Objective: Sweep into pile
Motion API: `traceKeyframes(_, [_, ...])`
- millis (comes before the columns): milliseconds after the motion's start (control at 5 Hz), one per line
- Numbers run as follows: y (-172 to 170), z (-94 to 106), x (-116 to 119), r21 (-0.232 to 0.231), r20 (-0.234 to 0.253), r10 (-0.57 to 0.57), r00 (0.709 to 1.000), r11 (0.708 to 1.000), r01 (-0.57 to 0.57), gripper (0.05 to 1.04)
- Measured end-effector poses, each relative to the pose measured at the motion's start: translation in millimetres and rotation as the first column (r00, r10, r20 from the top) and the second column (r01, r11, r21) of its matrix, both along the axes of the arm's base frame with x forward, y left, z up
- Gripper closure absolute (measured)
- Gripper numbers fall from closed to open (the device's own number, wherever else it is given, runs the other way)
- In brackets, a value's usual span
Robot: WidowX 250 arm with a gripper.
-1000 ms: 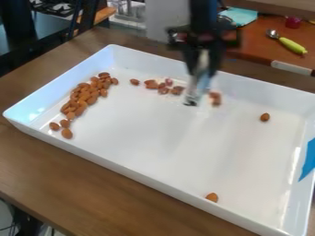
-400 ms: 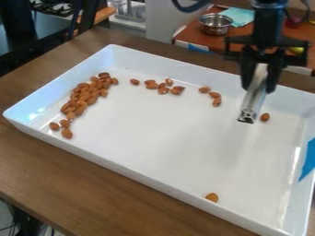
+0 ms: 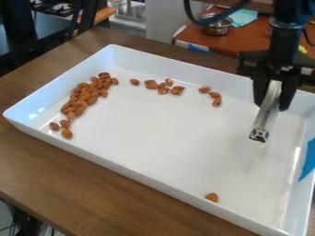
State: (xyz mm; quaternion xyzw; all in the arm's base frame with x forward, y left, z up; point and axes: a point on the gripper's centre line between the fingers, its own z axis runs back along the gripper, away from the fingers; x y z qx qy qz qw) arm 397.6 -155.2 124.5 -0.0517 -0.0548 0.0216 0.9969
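The black gripper [image 3: 271, 94] hangs over the right part of the white tray [image 3: 144, 177], shut on a metallic bar-like tool [image 3: 268, 110] that slants down and to the left. Most of the almonds [image 3: 83, 97] lie bunched along the tray's left side. A loose row of almonds [image 3: 163, 87] stretches along the back, and a small group [image 3: 214, 95] lies to its right. One single almond [image 3: 212, 197] rests by the front wall. The spot where an almond lay at the right is behind the tool and gripper.
Behind the tray, a metal bowl [image 3: 218, 27] and a teal cloth [image 3: 243, 17] stand on a reddish-brown surface [image 3: 192, 36]. Blue tape [image 3: 308, 159] marks the tray's right wall. The tray stands on a brown wooden table [image 3: 55, 170].
The gripper has moved right and then toward the front with the tool, uncovering the small group of almonds at the back. The almond at the right is now hidden from view.
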Motion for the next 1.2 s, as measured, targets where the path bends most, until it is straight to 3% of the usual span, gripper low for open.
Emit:
traceKeyframes(600, [-11.8,-38.8,1.2,0.074,-0.026,0.025,0.999,0.997,-0.023,0.711])
traceKeyframes(1200, [3.0,-40.5,14.6,0.071,-0.021,0.071,0.997,0.995,-0.069,0.711])
